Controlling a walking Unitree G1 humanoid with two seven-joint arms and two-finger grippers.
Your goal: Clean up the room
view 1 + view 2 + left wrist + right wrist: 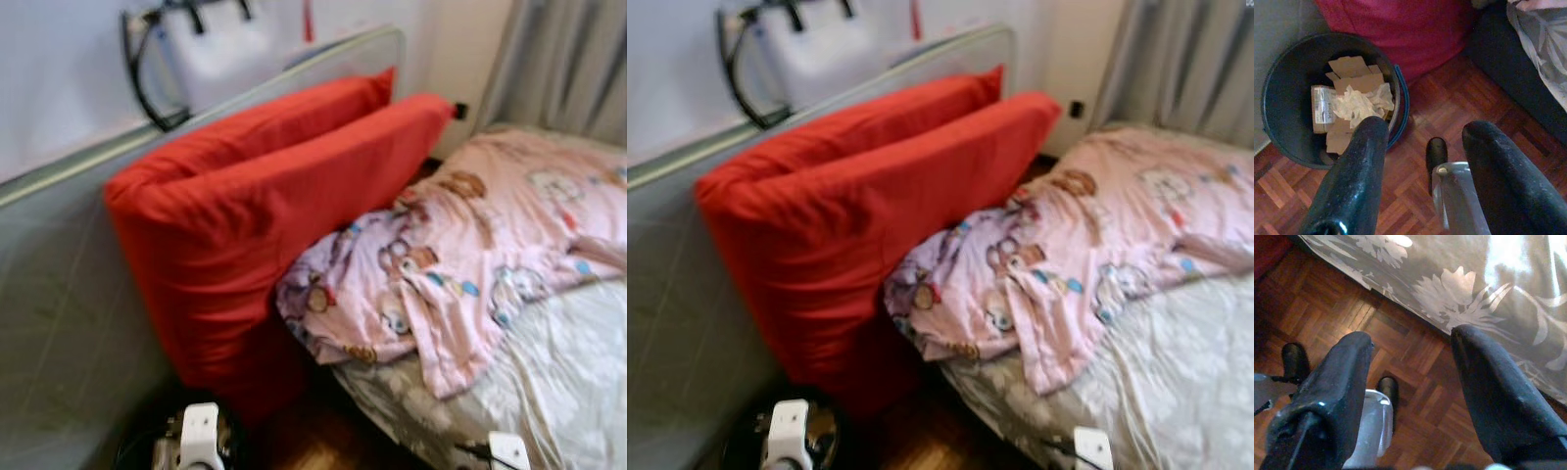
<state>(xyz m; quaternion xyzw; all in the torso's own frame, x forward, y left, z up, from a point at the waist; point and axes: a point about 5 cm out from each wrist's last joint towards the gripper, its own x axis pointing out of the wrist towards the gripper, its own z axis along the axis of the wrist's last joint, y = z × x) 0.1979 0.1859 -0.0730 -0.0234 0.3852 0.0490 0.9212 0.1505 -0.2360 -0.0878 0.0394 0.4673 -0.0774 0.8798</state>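
Note:
Over the parquet floor my left gripper (1425,129) hangs open and holds nothing. Just beyond its fingers stands a dark round bin (1278,132) with crumpled paper (1361,105) and cardboard scraps inside. My right gripper (1411,337) is also open and bare, low over the floor beside the hanging grey floral bedsheet (1488,279). One big folded red cushion leans against a grey padded headboard (59,294). A rumpled pink blanket with a bear print (470,255) lies across the bed.
A white bag with black straps (211,49) rests behind the headboard against the wall. Grey curtains (563,59) hang at the far right. A narrow strip of parquet floor (1459,93) runs between the bin, the cushion and the bed's dark side.

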